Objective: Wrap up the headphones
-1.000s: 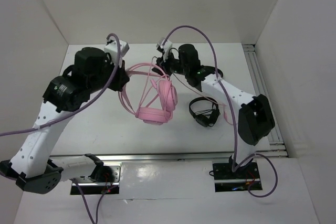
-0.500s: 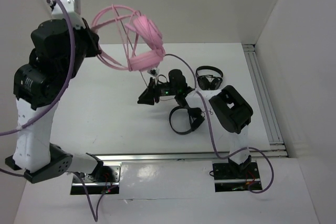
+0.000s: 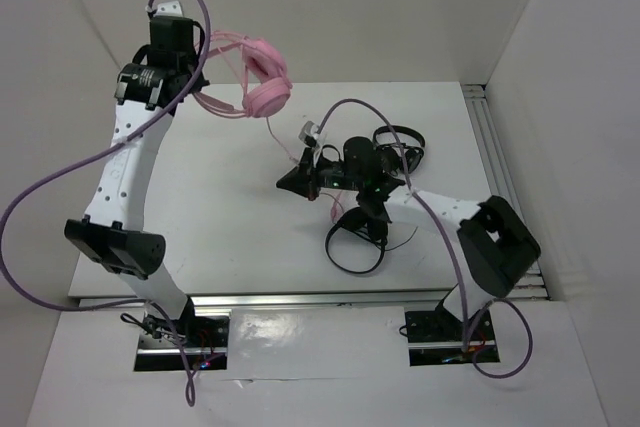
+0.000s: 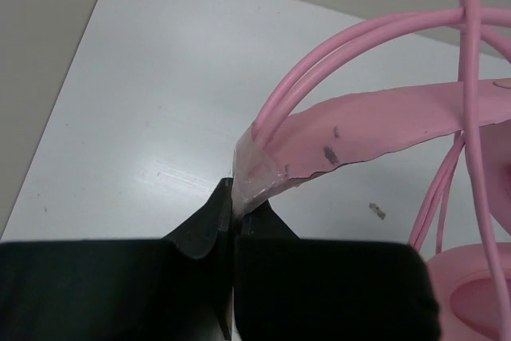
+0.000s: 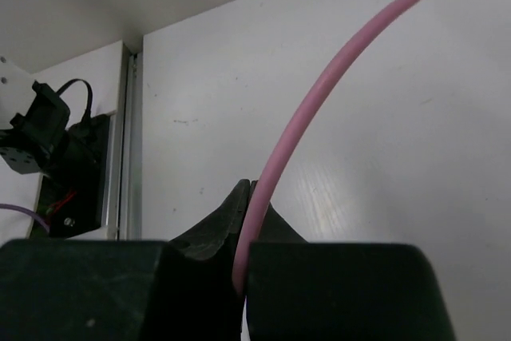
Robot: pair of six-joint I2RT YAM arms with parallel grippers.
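Observation:
The pink headphones (image 3: 262, 87) hang in the air at the back left, held by the headband. My left gripper (image 3: 203, 75) is shut on the taped end of the headband wires (image 4: 254, 167); a pink cup (image 4: 479, 297) shows at the lower right of the left wrist view. The thin pink cable (image 3: 283, 145) runs down from the cup to my right gripper (image 3: 290, 183), over the table's middle. In the right wrist view that gripper (image 5: 249, 197) is shut on the cable (image 5: 319, 93).
Two black headphones lie on the white table (image 3: 200, 207): one (image 3: 400, 147) behind the right arm, one (image 3: 355, 239) under its forearm. White walls stand close on the left, back and right. A metal rail (image 3: 505, 187) runs along the right edge.
The left arm has carried the pink headphones from over the table's middle to the back left. The right gripper has moved over the table's middle with the cable. The black headphones have shifted.

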